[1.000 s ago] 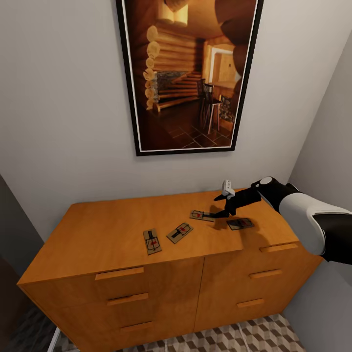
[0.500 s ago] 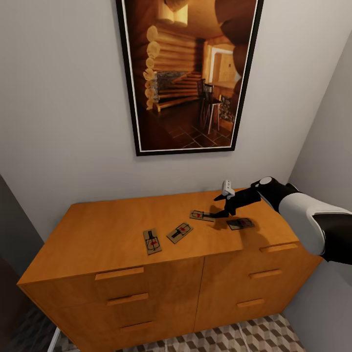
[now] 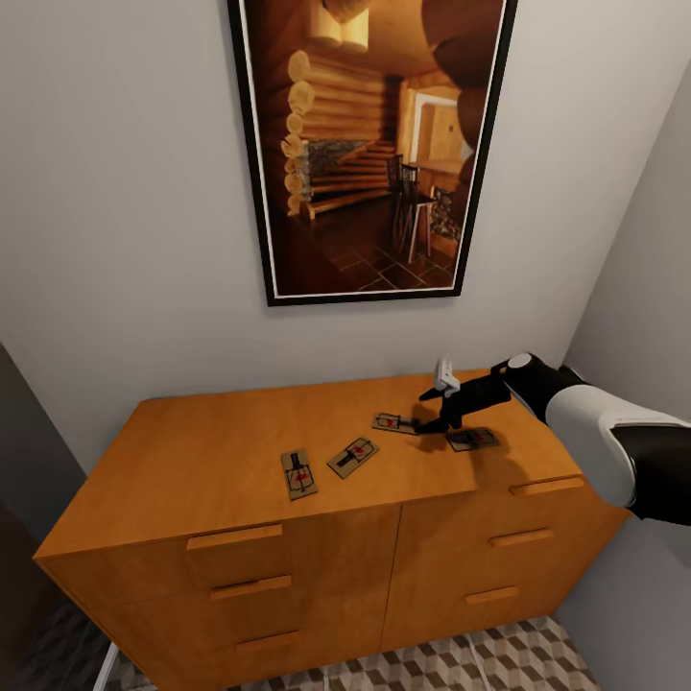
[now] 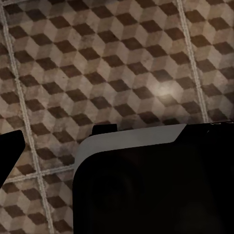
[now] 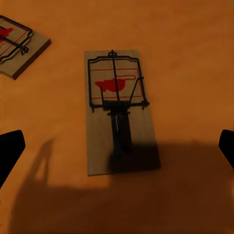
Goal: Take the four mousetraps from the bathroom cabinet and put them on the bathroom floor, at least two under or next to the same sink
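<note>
Four mousetraps lie on top of the orange-brown cabinet (image 3: pixel 192 451): one (image 3: pixel 298 473) near the front, one (image 3: pixel 353 456) beside it, one (image 3: pixel 396 422) further back and one (image 3: pixel 472 440) at the right. My right gripper (image 3: pixel 432 420) hovers just above the top between the last two, open and empty. In the right wrist view a mousetrap (image 5: pixel 119 114) lies centred between the wide-spread fingertips (image 5: pixel 9 151), with another mousetrap (image 5: pixel 17 41) at the corner. My left gripper (image 4: pixel 117 151) hangs over the bathroom floor (image 4: pixel 122 63), one fingertip (image 4: pixel 9 151) at the frame edge, holding nothing.
A large framed picture (image 3: pixel 369 144) hangs on the wall behind the cabinet. A grey wall (image 3: pixel 643 288) closes in at the right, close to my right arm. Cube-patterned floor tiles (image 3: pixel 480 662) show below the drawers. A dark part of my body (image 4: pixel 156 185) blocks the left wrist view.
My right arm has eased slightly lower and closer to the cabinet top. All four mousetraps lie where they were.
</note>
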Motion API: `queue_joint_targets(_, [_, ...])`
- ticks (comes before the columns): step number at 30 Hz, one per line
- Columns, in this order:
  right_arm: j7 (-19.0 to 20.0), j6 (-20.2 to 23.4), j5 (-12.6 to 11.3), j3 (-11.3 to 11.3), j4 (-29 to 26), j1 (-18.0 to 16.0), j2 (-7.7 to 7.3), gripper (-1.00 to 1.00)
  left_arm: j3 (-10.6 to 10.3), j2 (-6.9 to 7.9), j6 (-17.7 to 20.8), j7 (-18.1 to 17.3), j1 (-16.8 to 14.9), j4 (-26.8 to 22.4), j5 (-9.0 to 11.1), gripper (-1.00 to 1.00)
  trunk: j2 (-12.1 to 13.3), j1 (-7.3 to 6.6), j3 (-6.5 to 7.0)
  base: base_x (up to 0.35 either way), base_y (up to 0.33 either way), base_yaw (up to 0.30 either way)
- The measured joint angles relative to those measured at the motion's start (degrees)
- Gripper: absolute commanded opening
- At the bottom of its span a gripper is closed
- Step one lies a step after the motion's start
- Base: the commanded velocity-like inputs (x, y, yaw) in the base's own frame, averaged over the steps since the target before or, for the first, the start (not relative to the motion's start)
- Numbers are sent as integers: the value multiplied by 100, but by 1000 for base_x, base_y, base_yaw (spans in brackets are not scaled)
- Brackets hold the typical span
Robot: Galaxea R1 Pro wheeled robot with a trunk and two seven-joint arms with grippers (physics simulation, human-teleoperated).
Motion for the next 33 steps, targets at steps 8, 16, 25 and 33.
queue_joint_targets(8, [-6, -7, 0, -2, -4, 59, 1, 100, 0, 0, 0, 0, 0, 0, 0, 100, 0, 0, -17, 0, 0, 0])
queue_joint_targets(16, [-7, -8, 0, -2, -4, 67, 0, 100, 0, 0, 0, 0, 0, 0, 0, 100, 0, 0, -50, 0, 0, 0])
queue_joint_targets(25, [19, -11, -56, -23, -14, 69, -25, 100, 0, 0, 0, 0, 0, 0, 0, 100, 0, 0, -94, 0, 0, 0])
queue_joint_targets(33, [41, -11, -482, -32, -25, 69, -97, 100, 0, 0, 3, 0, 0, 0, 0, 100, 0, 0, -143, 0, 0, 0])
